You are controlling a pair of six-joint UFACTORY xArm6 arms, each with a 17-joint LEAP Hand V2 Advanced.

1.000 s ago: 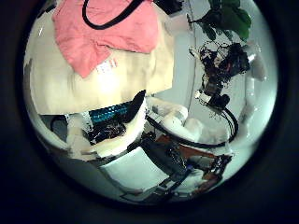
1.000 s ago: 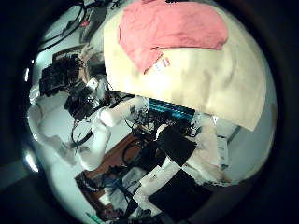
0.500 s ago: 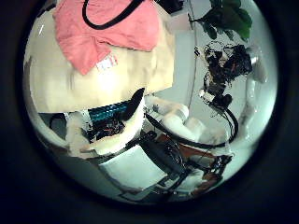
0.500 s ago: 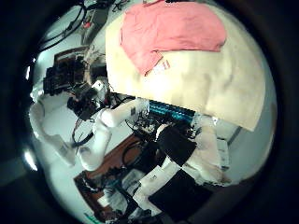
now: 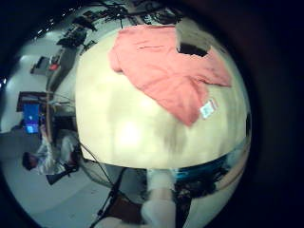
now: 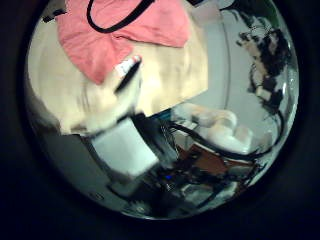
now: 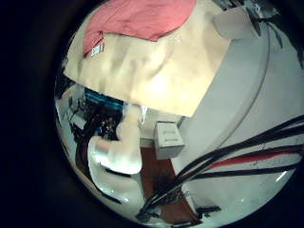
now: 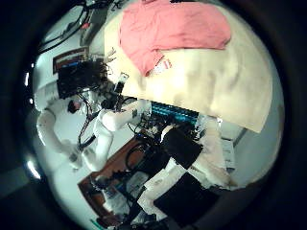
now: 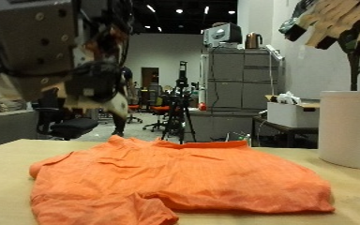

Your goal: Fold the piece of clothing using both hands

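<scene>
An orange short-sleeved shirt (image 9: 180, 178) lies spread flat on the tan table (image 9: 6, 159), one sleeve towards the front edge. My left hand (image 9: 96, 82) hangs blurred above the shirt's far side, fingers relaxed, holding nothing. My right hand (image 9: 337, 23) is high above the table's other end, fingers loose and empty. The shirt also shows in the left little finger side palm view (image 5: 166, 66), the left thumb side palm view (image 6: 110, 35), the right little finger side palm view (image 7: 133, 19) and the right thumb side palm view (image 8: 177, 29), with a white label (image 8: 163, 65) at its hem.
A white plant pot (image 9: 349, 127) stands on the table near my right hand. A grey cabinet (image 9: 236, 89) and office chairs (image 9: 49, 112) stand behind the table. Bare table (image 5: 123, 123) lies beside the shirt. A hand (image 8: 86, 81) shows beyond the table's edge in the right thumb side palm view.
The left thumb side palm view has swung sharply and blurred, so my left hand is moving. The right thumb side palm view has barely shifted. The shirt lies as before.
</scene>
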